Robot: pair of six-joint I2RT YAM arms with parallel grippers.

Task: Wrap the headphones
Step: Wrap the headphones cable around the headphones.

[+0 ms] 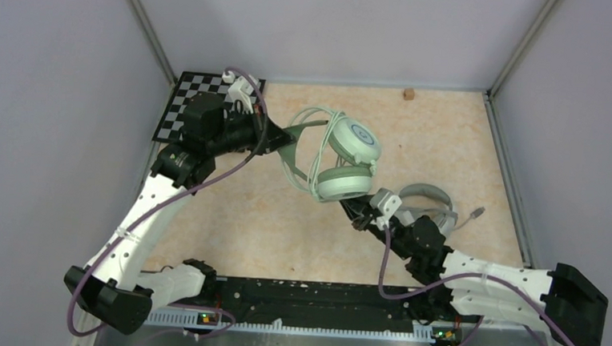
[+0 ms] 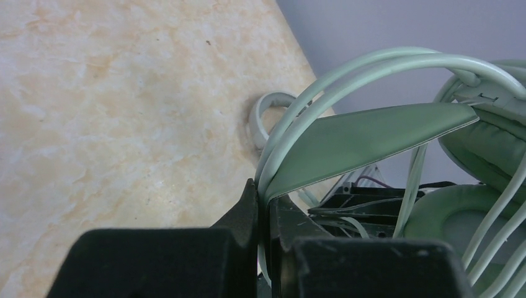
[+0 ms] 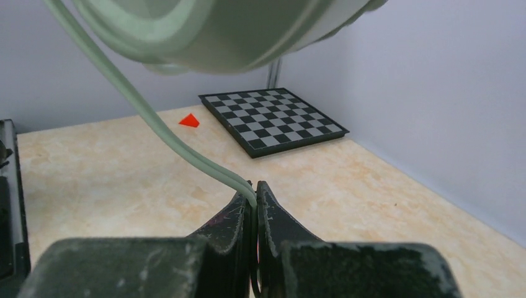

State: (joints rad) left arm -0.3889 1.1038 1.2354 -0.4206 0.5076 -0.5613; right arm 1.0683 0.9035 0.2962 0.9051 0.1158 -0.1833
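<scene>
Hanging between the two arms toward the far middle of the table (image 1: 283, 228), the mint-green headphones (image 1: 345, 155) are held up off the surface, their round cups stacked one just nearer than the other. The left gripper (image 1: 283, 139), reaching out to the far left, is clenched on the flat green headband (image 2: 372, 130); from its wrist camera the fingers (image 2: 245, 211) are pressed tight against the band's edge, with pale-green loops arching over it. The right gripper (image 1: 356, 214) sits just near of the lower cup and is pinched shut on the pale-green cable (image 3: 155, 118), which runs up from between its fingers (image 3: 239, 214) to the ear cup (image 3: 217, 31) overhead.

The white headphones (image 1: 431, 201) lie on the table to the right, partly hidden under the right arm, with the plug (image 1: 477, 211) of their grey cable resting just beyond them on the right. A checkerboard (image 1: 180, 109) lies flat in the far left corner, beneath the left arm's wrist. A small brown block (image 1: 409, 93) sits against the far wall, well apart from everything else. From the right wrist, a small red triangle (image 3: 189, 120) shows on the table beside the board.
</scene>
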